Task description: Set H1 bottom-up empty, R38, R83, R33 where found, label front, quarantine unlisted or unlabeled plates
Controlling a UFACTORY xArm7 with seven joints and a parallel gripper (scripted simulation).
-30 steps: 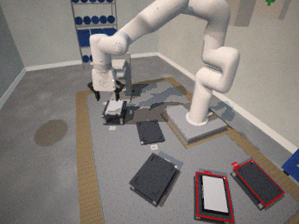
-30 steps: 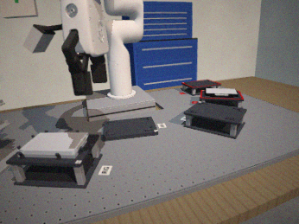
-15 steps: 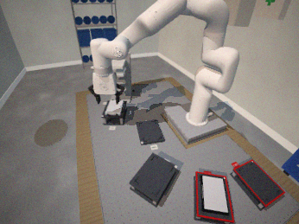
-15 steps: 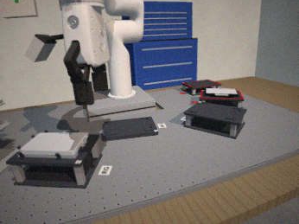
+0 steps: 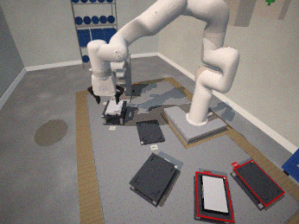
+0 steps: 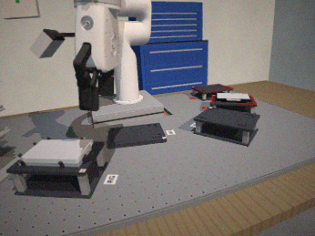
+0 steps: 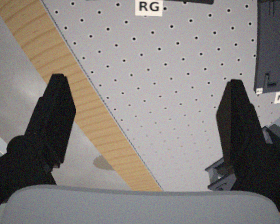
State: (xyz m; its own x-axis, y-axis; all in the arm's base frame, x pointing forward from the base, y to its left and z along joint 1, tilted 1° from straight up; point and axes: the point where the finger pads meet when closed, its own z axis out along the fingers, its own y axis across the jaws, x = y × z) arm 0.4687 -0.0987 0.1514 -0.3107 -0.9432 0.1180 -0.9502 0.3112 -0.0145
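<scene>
Wrist view: fingers spread wide, nothing between them, hanging above the perforated deck short of the RG label (image 7: 149, 7). White plate (image 6: 56, 150) lying flat on the regrip nest (image 6: 55, 173). Best to centre over the plate's long sides, square up, then descend level before closing.

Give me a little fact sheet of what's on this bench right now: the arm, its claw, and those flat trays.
arm: white arm on a grey base plate
claw: claw open, holding nothing, above the deck near the RG label
RG nest: raised stand with a white plate on top
red-framed nests: two; one holds a white plate, the other shows a dark surface
other stations: a flat dark pad and a raised dark block
background: blue drawer cabinet
</scene>
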